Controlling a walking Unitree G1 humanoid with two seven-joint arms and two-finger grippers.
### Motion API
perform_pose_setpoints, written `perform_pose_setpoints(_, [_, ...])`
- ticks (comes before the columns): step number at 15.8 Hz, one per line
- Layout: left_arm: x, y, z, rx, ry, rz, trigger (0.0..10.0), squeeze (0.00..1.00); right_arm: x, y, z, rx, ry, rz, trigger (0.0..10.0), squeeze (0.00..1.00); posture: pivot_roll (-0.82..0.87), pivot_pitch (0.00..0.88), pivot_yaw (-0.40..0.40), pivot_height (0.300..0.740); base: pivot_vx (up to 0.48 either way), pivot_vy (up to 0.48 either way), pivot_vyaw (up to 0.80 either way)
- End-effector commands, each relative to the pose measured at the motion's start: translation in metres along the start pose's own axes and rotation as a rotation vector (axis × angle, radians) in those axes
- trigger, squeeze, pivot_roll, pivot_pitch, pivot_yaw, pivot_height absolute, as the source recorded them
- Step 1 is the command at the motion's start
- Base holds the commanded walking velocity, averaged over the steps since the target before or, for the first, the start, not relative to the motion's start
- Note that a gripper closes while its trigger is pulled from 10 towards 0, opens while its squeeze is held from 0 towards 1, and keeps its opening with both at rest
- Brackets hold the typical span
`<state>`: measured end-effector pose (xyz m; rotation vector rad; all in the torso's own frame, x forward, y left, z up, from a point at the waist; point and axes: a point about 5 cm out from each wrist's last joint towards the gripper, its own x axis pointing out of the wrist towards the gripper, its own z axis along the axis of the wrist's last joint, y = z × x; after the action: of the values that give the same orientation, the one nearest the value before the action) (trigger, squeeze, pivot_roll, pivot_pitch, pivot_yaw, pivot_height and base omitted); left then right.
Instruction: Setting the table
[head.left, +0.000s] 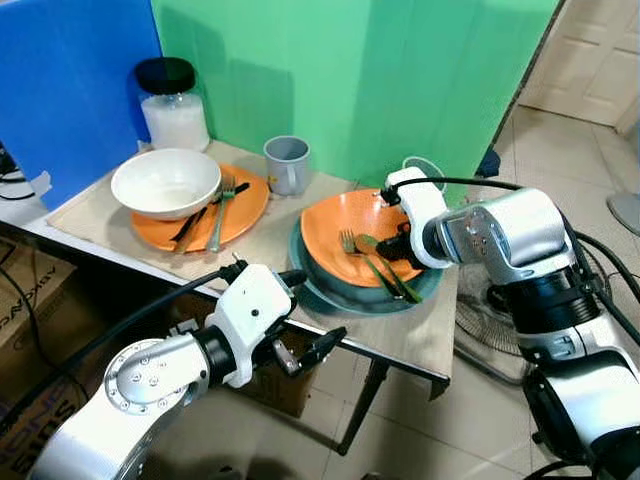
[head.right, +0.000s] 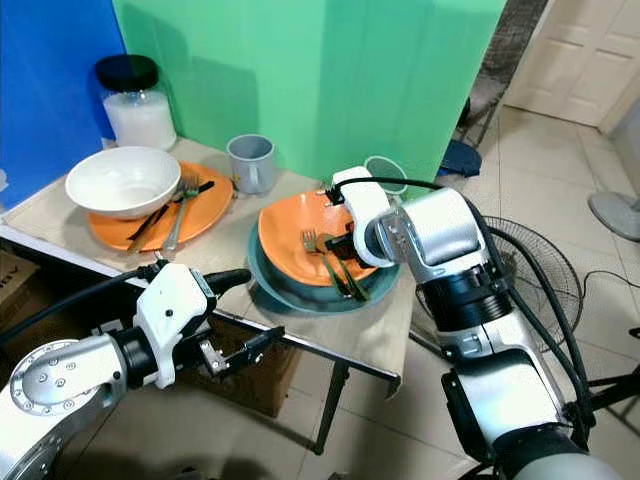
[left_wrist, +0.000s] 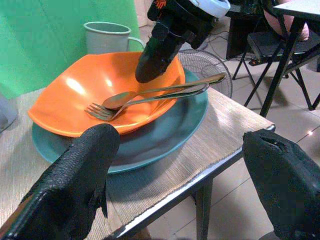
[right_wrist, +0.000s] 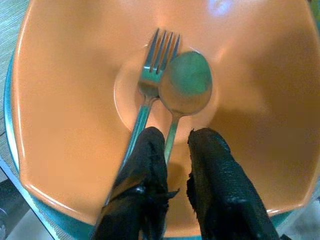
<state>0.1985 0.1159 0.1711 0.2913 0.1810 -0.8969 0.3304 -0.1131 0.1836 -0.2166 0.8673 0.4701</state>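
An orange bowl (head.left: 340, 222) sits on a teal plate (head.left: 312, 288) near the table's right front corner. Inside it a fork (right_wrist: 159, 55) and a spoon (right_wrist: 186, 82) lie side by side. My right gripper (right_wrist: 176, 145) reaches down into the bowl, its fingers nearly together, with the spoon's handle and the fork's handle passing under one finger. My left gripper (head.left: 310, 315) hangs open just off the table's front edge (left_wrist: 200, 175), facing the bowl with nothing between its fingers.
At the table's left, a white bowl (head.left: 165, 182) stands on an orange plate (head.left: 250, 205) with cutlery beside it. A grey mug (head.left: 287, 163), a pale green mug (left_wrist: 107, 37) and a jar (head.left: 172, 105) stand behind. A floor fan (head.left: 480, 320) is to the right, cardboard boxes (head.left: 30, 290) to the left.
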Motion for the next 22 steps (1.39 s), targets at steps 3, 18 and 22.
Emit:
perform_pose_setpoints(3, [0.003, 0.001, 0.001, 0.003, 0.000, -0.008, 10.0, 0.00, 0.003, 0.002, -0.006, 0.030, 0.028, 0.000, 10.0, 1.00, -0.08, 0.022, -0.075, 0.740, 0.000, 0.000, 0.00])
perform_pose_setpoints(18, [0.003, -0.001, -0.001, 0.007, 0.008, -0.012, 10.0, 0.00, 0.021, 0.011, -0.022, 0.099, 0.103, 0.029, 0.0, 0.00, -0.07, 0.008, -0.093, 0.740, 0.000, 0.000, 0.00])
perform_pose_setpoints(22, [0.002, -0.002, -0.001, 0.008, 0.012, -0.013, 10.0, 0.00, 0.022, 0.013, -0.023, 0.091, 0.105, 0.039, 0.0, 0.00, -0.07, 0.002, -0.095, 0.740, 0.000, 0.000, 0.00])
